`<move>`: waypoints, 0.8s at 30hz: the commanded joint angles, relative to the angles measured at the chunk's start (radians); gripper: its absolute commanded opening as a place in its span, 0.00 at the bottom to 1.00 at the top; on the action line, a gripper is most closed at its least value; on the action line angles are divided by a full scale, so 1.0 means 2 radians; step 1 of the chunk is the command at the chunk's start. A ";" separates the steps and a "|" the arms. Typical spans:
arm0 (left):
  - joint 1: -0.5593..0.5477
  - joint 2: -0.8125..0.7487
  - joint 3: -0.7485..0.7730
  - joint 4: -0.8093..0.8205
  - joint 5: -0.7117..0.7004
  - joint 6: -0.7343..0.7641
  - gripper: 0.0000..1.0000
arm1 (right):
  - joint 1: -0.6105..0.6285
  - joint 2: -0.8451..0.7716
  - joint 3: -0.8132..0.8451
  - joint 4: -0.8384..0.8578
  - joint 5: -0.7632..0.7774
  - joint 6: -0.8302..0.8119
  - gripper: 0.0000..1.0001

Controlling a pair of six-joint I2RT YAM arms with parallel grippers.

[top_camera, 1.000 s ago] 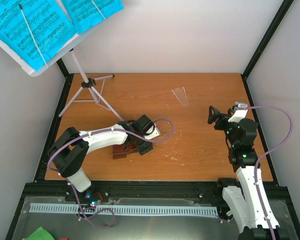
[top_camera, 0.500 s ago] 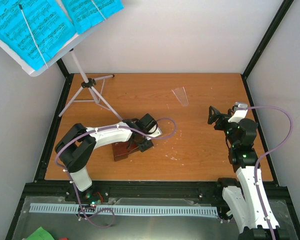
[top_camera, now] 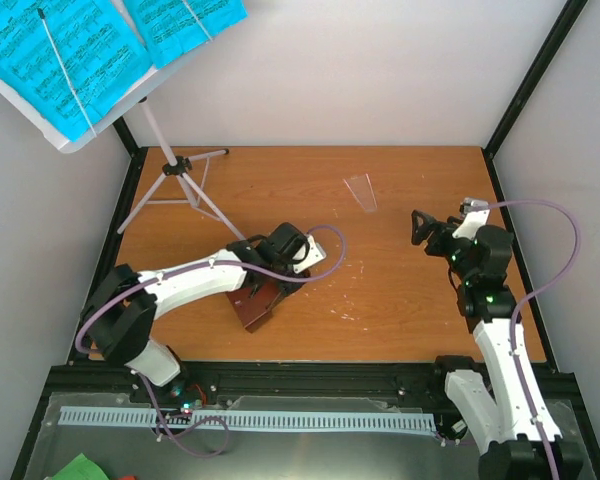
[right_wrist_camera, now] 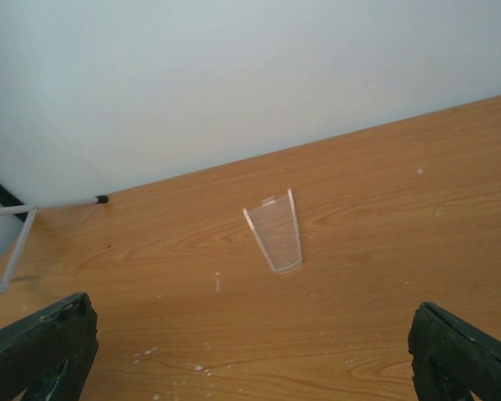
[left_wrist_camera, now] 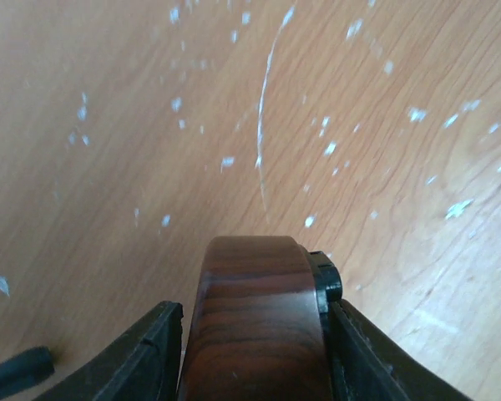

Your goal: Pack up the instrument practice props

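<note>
Item 1, metronome [top_camera: 258,306]: small brown wood-grain body held up off the surface [top_camera: 410,300] in the left gripper, tilted rather than upright. It sits directly between the jaws of the left gripper [top_camera: 267,291]; in the wrist view its rounded end [left_wrist_camera: 255,292] points away from the camera and fills the gap between the two black fingers [left_wrist_camera: 150,351]

Item 2, left gripper [left_wrist_camera: 252,368]: jaws partly closed, one finger along each flank of the metronome and each pressed against it as far as the wrist view shows; nothing else is touched

Item 3, right gripper [top_camera: 420,228]: off to the right of the metronome and well apart from it, raised above the surface; jaws spread wide with nothing between them, the finger ends at the two lower corners of the wrist view [right_wrist_camera: 250,368]

Item 4, clear cover [top_camera: 361,192]: transparent tapered piece lying flat on the surface, beyond the metronome and to its right, well apart from it; it is centred in the right wrist view [right_wrist_camera: 274,230]

Item 5, music stand [top_camera: 170,165]: silver tripod standing beyond the metronome to its left, legs spread on the surface

Item 6, blue sheet-music pages [top_camera: 60,60]: spread across the stand's desk, high above and left of the metronome
</note>
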 commanded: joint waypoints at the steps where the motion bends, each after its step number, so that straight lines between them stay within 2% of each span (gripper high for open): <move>1: -0.016 -0.050 -0.016 0.092 0.019 -0.024 0.37 | -0.001 0.047 0.049 -0.038 -0.093 0.039 1.00; 6: -0.022 -0.093 -0.055 0.180 0.047 -0.026 0.35 | 0.005 0.129 0.068 -0.057 -0.242 0.095 1.00; 8: -0.022 -0.111 -0.077 0.227 0.057 -0.027 0.35 | 0.024 0.147 0.069 -0.072 -0.269 0.096 0.98; 11: -0.025 -0.126 -0.106 0.286 0.069 -0.027 0.35 | 0.076 0.160 0.075 -0.111 -0.266 0.081 0.97; 15: -0.028 -0.127 -0.130 0.335 0.085 -0.026 0.35 | 0.146 0.178 0.074 -0.122 -0.291 0.083 0.90; 19: -0.032 -0.122 -0.139 0.349 0.103 -0.026 0.35 | 0.190 0.201 0.077 -0.127 -0.294 0.086 0.81; 24: -0.038 -0.126 -0.149 0.359 0.104 -0.024 0.35 | 0.221 0.228 0.091 -0.132 -0.290 0.084 0.75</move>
